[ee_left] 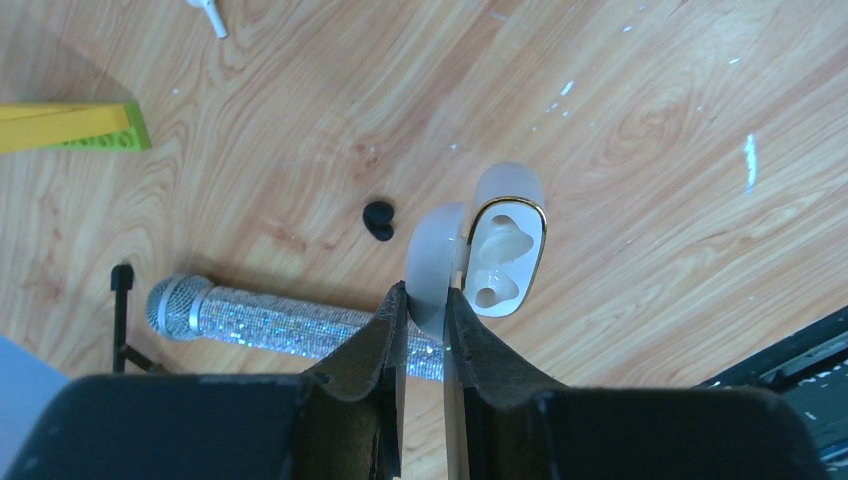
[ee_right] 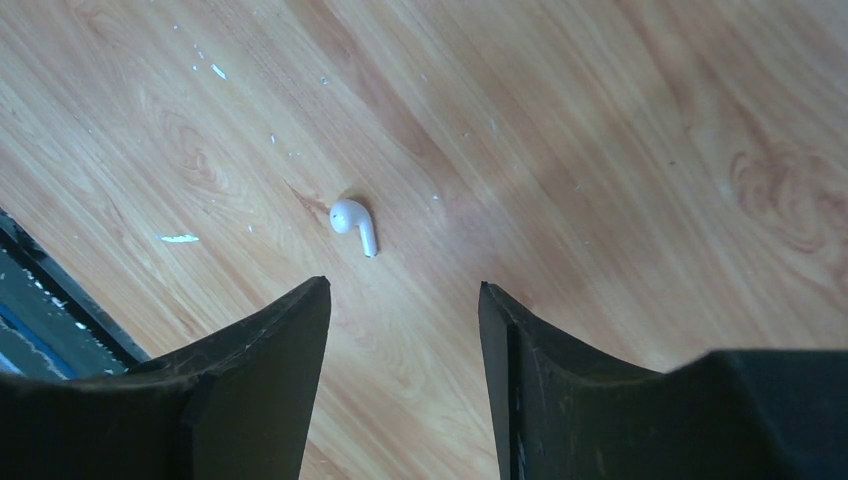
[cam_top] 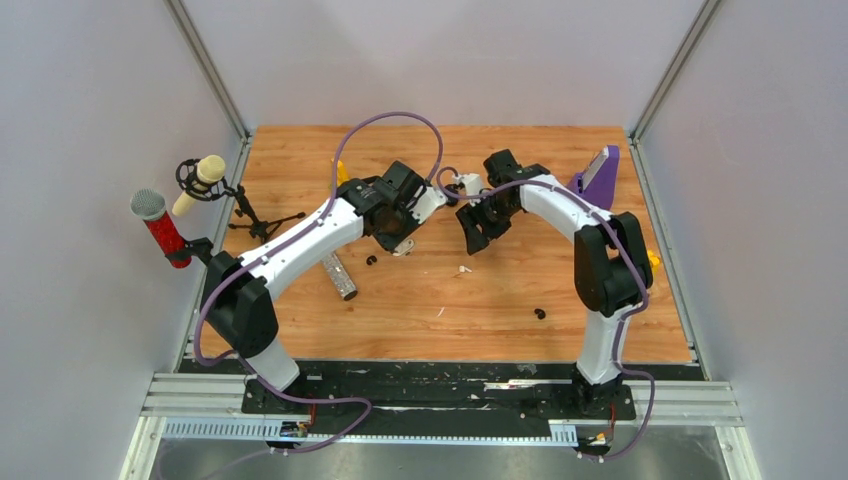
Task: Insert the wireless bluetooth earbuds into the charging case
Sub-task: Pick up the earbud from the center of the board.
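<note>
My left gripper is shut on the lid of the white charging case, which it holds open above the table; both wells show empty. A black earbud lies on the wood just left of the case, and the stem of a white earbud shows at the top edge. In the right wrist view another white earbud lies on the table just ahead of my right gripper, whose jaws are open and empty. From above, the left gripper and the right gripper face each other mid-table.
A glittery silver microphone lies beside the left gripper. A yellow-green block sits further off. A second black earbud lies near the front right. A purple object stands at the back right, and a stand with two microphones at the left edge.
</note>
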